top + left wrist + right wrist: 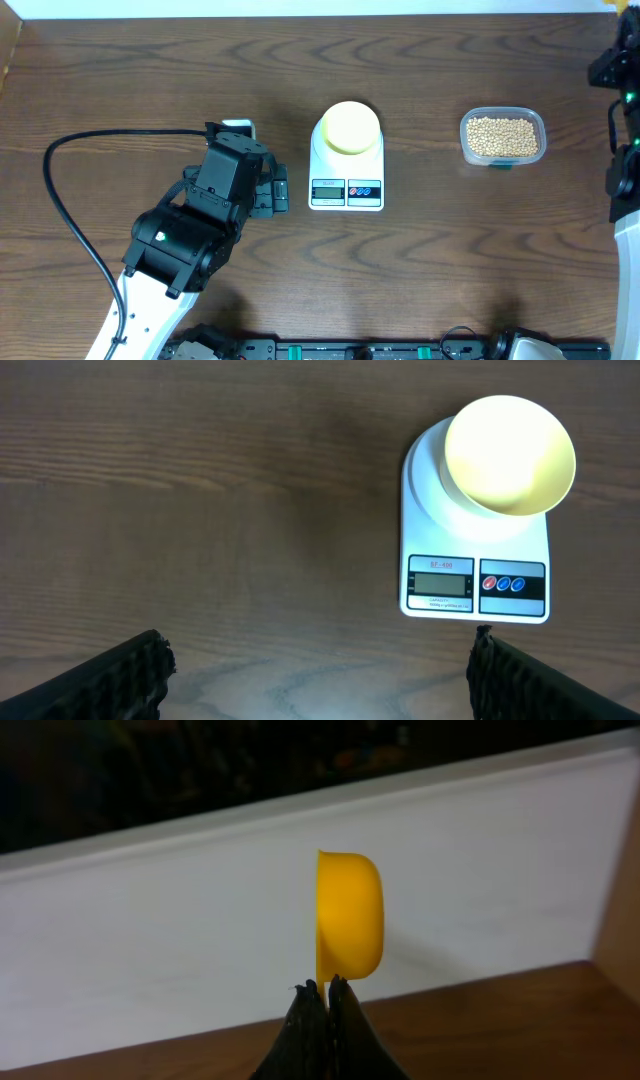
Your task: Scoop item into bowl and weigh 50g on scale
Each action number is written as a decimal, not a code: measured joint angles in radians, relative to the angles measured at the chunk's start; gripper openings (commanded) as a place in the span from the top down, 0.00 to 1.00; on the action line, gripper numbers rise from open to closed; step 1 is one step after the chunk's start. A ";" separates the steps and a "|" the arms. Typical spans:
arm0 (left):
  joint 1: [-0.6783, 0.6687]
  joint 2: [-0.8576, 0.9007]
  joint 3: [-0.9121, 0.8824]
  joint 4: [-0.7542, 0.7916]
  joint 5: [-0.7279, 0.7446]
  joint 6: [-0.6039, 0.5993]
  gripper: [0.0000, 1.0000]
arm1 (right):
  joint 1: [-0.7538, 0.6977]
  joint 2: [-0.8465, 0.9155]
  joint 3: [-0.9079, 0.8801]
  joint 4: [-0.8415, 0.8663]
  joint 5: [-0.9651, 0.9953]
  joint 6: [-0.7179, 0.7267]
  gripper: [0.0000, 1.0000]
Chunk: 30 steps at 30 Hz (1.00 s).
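The pale yellow bowl point(350, 127) point(510, 455) stands empty on the round platform of the white scale point(346, 190) point(475, 585). The tan beans point(502, 137) fill a clear plastic tub point(540, 150) to the right of the scale. My left gripper point(320, 685) hangs open over bare table to the left of the scale, its fingers point(125, 680) wide apart with nothing between them. My right gripper point(325, 988) is shut on the thin handle of a yellow scoop point(350, 915), which stands upright and on edge above the fingertips. The right arm point(625, 120) is at the table's far right edge.
A black cable point(70, 200) loops over the table left of the left arm point(195, 230). A white wall panel point(200, 940) runs along the table's back edge. A black rail point(400, 350) with fittings lies along the front edge.
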 measured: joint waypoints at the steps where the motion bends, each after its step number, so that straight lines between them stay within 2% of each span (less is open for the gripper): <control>1: 0.000 0.000 0.000 0.000 0.000 0.000 0.04 | 0.000 0.000 0.000 0.006 -0.013 0.004 0.99; 8: 0.000 0.000 0.000 0.006 0.006 -0.001 0.04 | 0.000 0.000 0.000 0.013 -0.088 0.022 0.99; 15: 0.000 0.000 0.000 0.093 0.106 -0.027 0.02 | 0.000 0.000 0.000 0.013 -0.154 0.025 0.99; 21: 0.000 0.000 0.000 0.209 0.145 -0.080 0.02 | 0.000 0.000 0.000 0.011 -0.168 0.025 0.99; 30: 0.000 0.018 0.000 0.227 0.159 -0.164 0.02 | 0.000 0.000 0.000 -0.013 -0.172 0.025 0.99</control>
